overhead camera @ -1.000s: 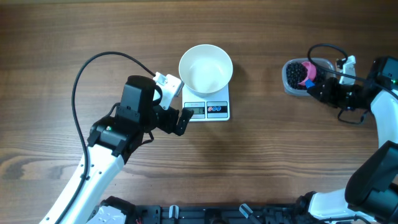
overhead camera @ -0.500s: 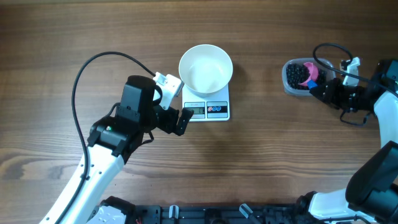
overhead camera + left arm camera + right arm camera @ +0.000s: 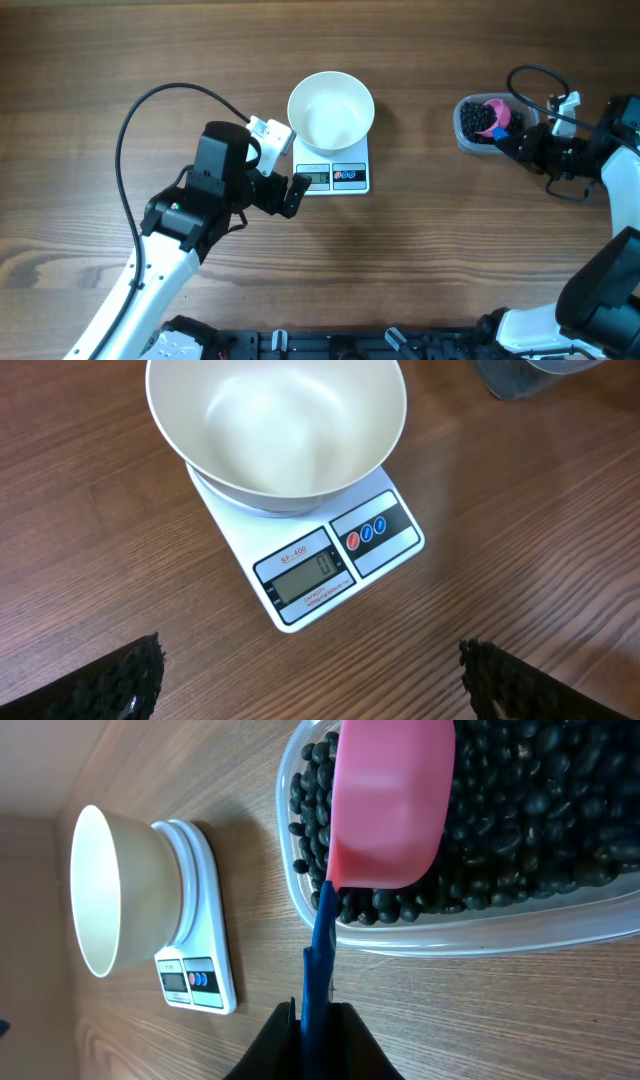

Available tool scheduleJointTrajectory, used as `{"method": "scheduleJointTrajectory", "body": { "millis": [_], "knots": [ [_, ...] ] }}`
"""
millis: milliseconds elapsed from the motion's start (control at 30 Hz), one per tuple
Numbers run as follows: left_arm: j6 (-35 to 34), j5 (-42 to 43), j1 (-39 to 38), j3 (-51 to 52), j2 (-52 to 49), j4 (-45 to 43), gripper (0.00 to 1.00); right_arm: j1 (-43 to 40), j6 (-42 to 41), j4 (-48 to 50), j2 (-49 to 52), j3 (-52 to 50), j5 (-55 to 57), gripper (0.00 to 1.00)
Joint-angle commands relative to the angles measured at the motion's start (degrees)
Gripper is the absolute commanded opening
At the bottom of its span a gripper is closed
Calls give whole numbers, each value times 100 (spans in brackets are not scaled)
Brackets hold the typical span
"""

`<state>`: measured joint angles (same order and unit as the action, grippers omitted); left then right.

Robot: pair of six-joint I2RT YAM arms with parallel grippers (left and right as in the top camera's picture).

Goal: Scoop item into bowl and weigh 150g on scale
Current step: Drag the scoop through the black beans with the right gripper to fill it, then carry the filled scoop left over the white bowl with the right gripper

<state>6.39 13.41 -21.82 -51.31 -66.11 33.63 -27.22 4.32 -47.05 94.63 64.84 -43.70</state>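
Note:
The white bowl stands empty on the white scale, mid-table. Black beans, the item, fill a clear tub at the far right. A pink scoop lies over the beans. My right gripper is shut on its blue handle. From the right wrist I see the scoop from its back over the beans; its inside is hidden. My left gripper hangs open just left of the scale. In its view the bowl and scale lie ahead of the fingers.
The clear plastic tub holds the beans near the table's right side. A black cable loops over the left arm, another over the right arm. Bare wood table lies between scale and tub.
The right gripper and the scoop have barely moved over the tub. The left arm, bowl and scale have not moved.

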Motion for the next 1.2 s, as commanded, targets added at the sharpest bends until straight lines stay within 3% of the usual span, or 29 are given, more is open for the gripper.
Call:
{"method": "scheduleJointTrajectory", "body": {
  "millis": [0, 833, 1167],
  "knots": [
    [85, 50, -20, 33, -44, 2, 100, -57, -146, 79, 79, -74, -295, 4],
    [85, 48, -20, 33, -44, 4, 100, -1130, -129, -144, 79, -74, -1589, 4],
    [85, 48, -20, 33, -44, 4, 100, -1314, -153, -393, 79, -74, -3482, 4]
  ]
}}
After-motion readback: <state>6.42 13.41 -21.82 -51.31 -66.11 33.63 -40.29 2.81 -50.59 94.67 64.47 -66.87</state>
